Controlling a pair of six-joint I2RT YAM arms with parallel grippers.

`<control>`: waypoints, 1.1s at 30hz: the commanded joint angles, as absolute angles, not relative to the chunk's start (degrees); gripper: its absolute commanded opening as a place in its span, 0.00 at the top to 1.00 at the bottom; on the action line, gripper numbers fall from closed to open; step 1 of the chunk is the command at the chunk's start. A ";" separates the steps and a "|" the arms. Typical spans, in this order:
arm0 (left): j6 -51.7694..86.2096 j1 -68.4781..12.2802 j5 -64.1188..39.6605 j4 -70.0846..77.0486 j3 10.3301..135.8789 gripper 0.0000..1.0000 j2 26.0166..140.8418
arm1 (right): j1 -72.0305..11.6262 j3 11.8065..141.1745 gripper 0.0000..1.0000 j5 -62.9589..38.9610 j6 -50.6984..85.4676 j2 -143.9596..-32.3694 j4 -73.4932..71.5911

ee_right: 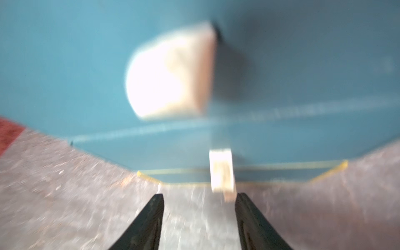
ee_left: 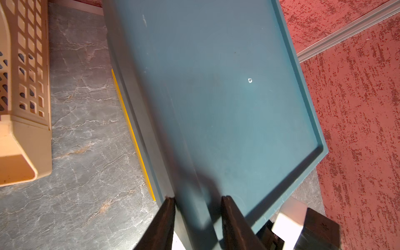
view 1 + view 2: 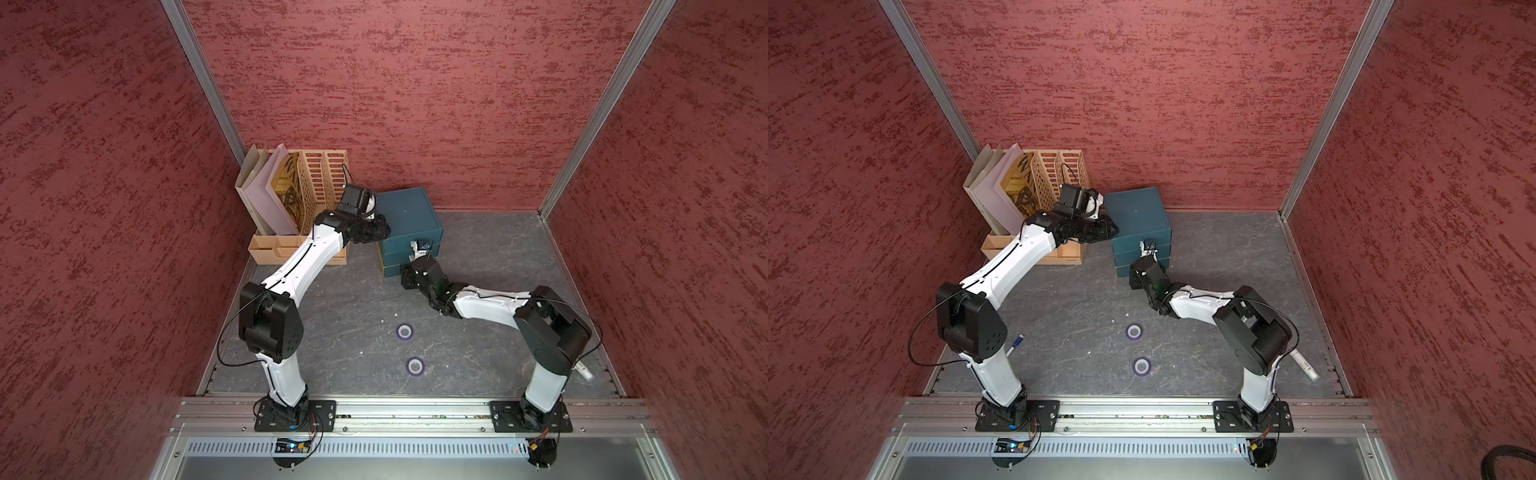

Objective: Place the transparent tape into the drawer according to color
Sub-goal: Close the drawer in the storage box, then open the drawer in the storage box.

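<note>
Purple tape lies flat on the grey marbled table (image 3: 345, 316). The far purple roll (image 3: 404, 332) and the near purple roll (image 3: 415, 367) are close together but not touching. They sit between the two arms, well apart from the teal drawer cabinet (image 3: 409, 212).

That cabinet stands near the back wall, just beside a beige file rack (image 3: 316, 178) holding folders. In both top views its stacked drawer fronts look flush.

The left gripper (image 2: 198, 199) is at the cabinet's top edge on the rack side. Its fingers are partly apart with the teal rim between them, one finger (image 2: 166, 216) along the outer side wall. I cannot tell whether they actually pinch the rim.

The right gripper (image 1: 199, 197) hangs low before the drawer fronts. Its fingers are spread with only bare table between them, and it holds nothing. A small white handle (image 1: 223, 173) on the drawer front nearest the table sits just beyond one fingertip. A larger white handle (image 1: 171, 71) shows on another front. This wrist view is blurred.
</note>
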State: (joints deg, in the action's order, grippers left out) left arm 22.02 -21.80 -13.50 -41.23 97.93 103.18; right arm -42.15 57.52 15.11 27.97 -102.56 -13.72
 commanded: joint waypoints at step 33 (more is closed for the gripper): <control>20.26 -21.71 -15.29 -43.99 97.29 0.61 104.88 | -31.38 50.37 0.49 -8.45 60.46 -113.81 -39.35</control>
